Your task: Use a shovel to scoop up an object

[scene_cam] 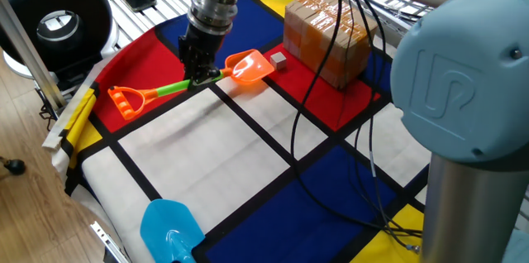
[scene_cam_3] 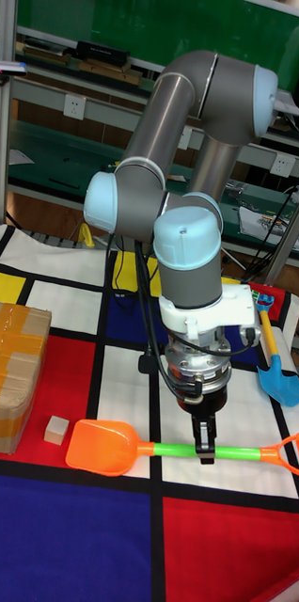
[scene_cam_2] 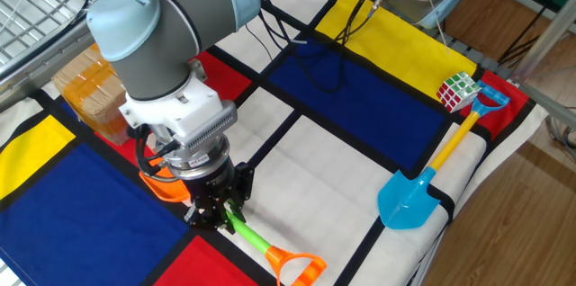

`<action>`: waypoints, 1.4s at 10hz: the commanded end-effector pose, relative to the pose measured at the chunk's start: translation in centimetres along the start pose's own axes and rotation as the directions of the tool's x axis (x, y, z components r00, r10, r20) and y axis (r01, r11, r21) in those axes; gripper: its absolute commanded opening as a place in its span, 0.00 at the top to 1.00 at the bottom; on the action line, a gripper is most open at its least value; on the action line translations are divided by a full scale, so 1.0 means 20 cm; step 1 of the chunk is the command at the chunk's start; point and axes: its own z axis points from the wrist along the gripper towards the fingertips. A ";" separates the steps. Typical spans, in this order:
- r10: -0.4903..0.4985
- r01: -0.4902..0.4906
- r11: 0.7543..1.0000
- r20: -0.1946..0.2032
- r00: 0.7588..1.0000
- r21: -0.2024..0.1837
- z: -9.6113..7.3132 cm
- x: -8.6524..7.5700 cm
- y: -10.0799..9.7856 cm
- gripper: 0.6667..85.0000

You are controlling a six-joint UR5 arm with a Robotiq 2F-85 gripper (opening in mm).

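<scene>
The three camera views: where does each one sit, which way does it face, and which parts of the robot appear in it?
One fixed view: high, beside the arm's base; looks over the table at the gripper holding the shovel, the cube by the cardboard box; big joints fill the right.
The other fixed view: opposite side, high; wrist in front, blue shovel right.
Tall fixed view: high, facing the arm; the whole arm shows.
All three share the gripper and the shovel.

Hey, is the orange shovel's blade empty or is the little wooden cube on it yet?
Empty. The orange shovel blade is bare; the wooden cube sits on the cloth beside its tip.
</scene>
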 end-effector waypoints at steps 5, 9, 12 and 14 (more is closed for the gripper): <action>0.064 -0.064 0.998 -0.005 0.998 -0.004 -0.01 0.01 -0.01 1.00; 0.050 -0.051 0.999 0.018 0.999 0.004 -0.03 0.01 0.02 1.00; 0.030 -0.031 1.000 0.037 0.999 0.006 -0.04 0.06 0.06 1.00; 0.019 -0.019 1.000 0.030 0.999 0.004 -0.04 0.08 0.07 1.00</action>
